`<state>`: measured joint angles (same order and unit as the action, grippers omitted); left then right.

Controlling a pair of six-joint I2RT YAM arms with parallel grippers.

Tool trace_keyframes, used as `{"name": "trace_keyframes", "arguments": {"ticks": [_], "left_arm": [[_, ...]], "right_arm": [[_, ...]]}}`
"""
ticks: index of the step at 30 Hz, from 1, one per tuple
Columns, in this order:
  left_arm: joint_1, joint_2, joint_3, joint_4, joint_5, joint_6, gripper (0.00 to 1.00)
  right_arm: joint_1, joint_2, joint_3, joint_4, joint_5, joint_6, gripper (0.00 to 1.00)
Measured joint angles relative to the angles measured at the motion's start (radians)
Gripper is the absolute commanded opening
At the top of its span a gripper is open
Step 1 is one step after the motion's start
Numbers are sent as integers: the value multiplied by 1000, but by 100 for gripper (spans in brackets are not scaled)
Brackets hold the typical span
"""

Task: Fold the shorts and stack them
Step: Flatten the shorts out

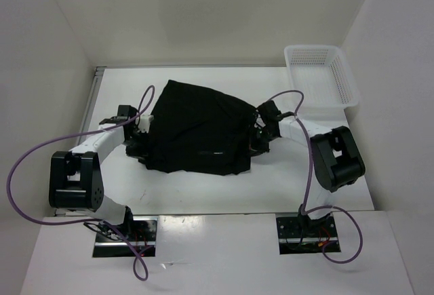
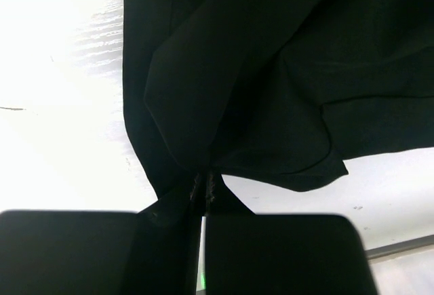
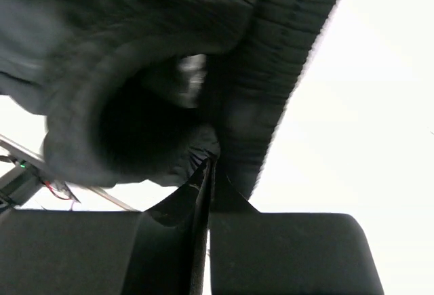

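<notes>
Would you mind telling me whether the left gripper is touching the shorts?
Touching. The left wrist view shows the left gripper shut on a bunched edge of the shorts, the black fabric drawn tight into it.

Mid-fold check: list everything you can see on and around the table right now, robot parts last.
shorts: one, black, bunched at mid-table, gripped at the left and right edges
basket: one, white mesh plastic, far right corner of the table
table: one, white, under the shorts and basket
cables: two, purple, one looping along each arm
arms: two, white and black, one on each side of the shorts
left pincer: one, black, shut on the shorts' left edge
right pincer: one, black, shut on the shorts' right edge
</notes>
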<state>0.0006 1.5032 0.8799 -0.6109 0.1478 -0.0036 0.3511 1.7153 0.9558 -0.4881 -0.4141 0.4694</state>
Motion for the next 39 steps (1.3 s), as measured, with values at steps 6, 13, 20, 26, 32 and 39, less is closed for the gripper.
{"name": "trace_keyframes", "arguments": {"ticks": [6,13,20,26,32,39], "left_arm": [[40,13,151,-67,42,0,0],[89,171,591,-92,141,0,0],[152,271,1007,-114,217,0,0],[165,109,895,-92,231,0,0],[154,-23,434,-79,206,0,8],[107,-23,19,-112,126,0,26]], "right_arm": [[-8,-56,222,-77,40,0,0],[-79,138,808,-71,45,-31,0],[-138,291,1274,-103,56,-62,0],[-132,2,912,-51,79,-92,0],[-90,-249,314,32,119,-40,0],[-76,-190,-81,-14,138,69,56]]}}
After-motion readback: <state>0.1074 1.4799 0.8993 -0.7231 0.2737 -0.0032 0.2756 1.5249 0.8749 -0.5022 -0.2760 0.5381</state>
